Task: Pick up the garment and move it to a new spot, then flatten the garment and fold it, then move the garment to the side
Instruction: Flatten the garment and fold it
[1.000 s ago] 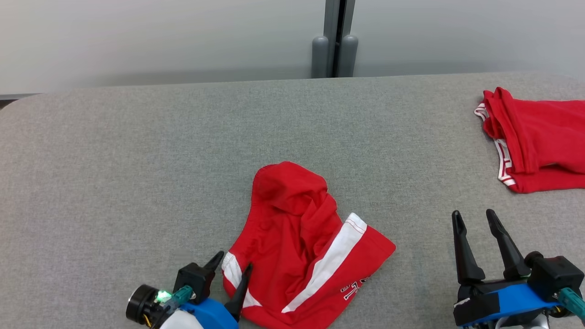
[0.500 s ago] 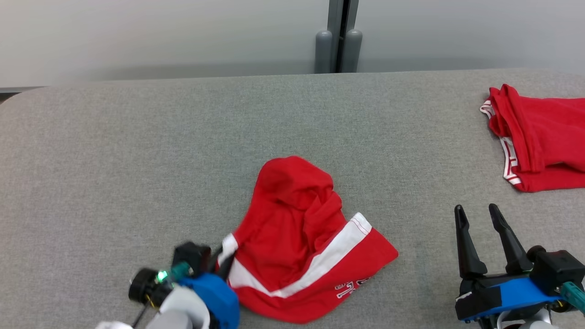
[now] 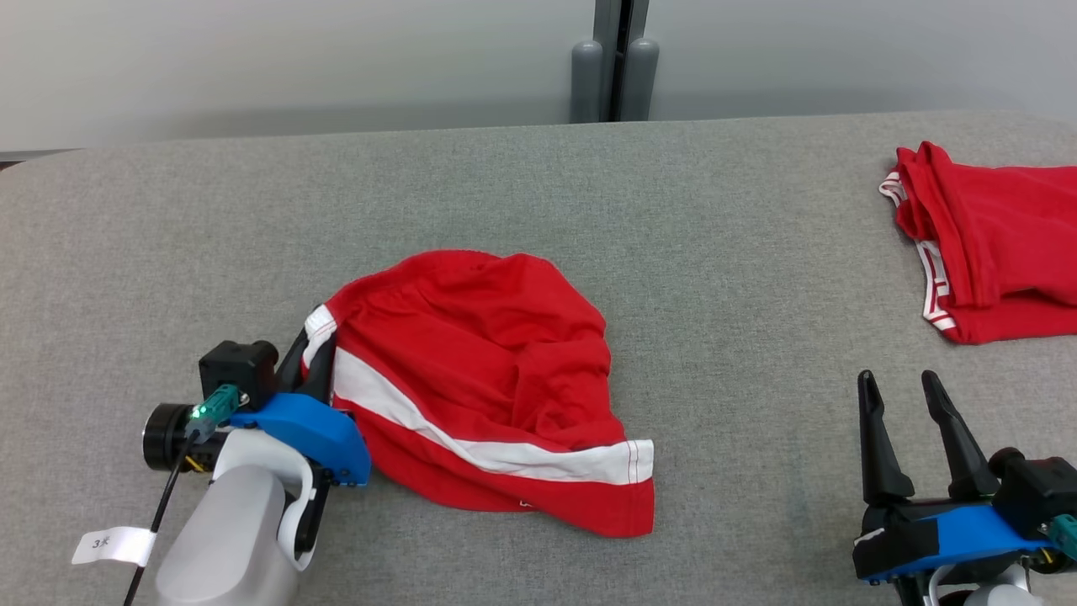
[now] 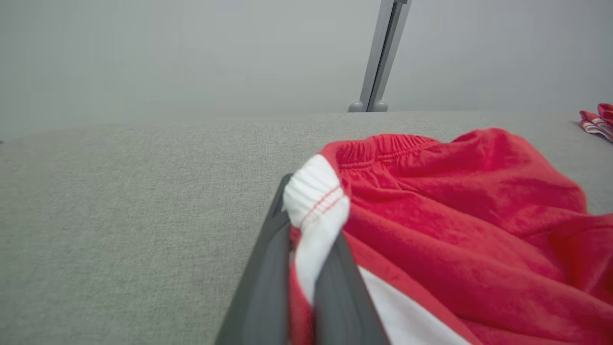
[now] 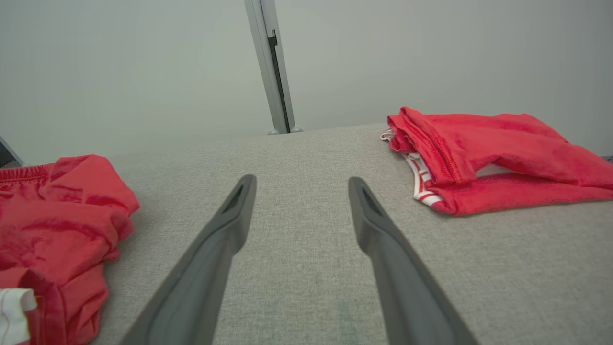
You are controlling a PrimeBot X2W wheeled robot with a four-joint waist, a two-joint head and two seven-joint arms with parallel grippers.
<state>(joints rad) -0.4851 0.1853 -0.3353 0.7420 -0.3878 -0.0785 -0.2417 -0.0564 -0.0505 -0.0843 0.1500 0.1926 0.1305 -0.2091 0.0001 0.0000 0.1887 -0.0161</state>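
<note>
Garment (image 3: pixel 488 379) centre-left on table (image 3: pixel 715 252); second garment (image 3: pixel 1001 244) at right edge, well apart.

We cannot see fingertips of left gripper (image 3: pixel 311 349) in head view: white waistband corner of garment (image 3: pixel 471 362) covers them. In left wrist view fingers (image 4: pixel 261 292) blur close to lens, tips partly under cloth; garment runs off bottom and right edges there, off left edge in right wrist view. Right edge of head view cuts second red garment (image 3: pixel 993 244); left wrist view gives mere sliver. Bottom edge cuts base of right gripper (image 3: pixel 897 380). We cannot read tag (image 3: pixel 103 543) by left arm. Top edge cuts post (image 3: pixel 612 59).
</note>
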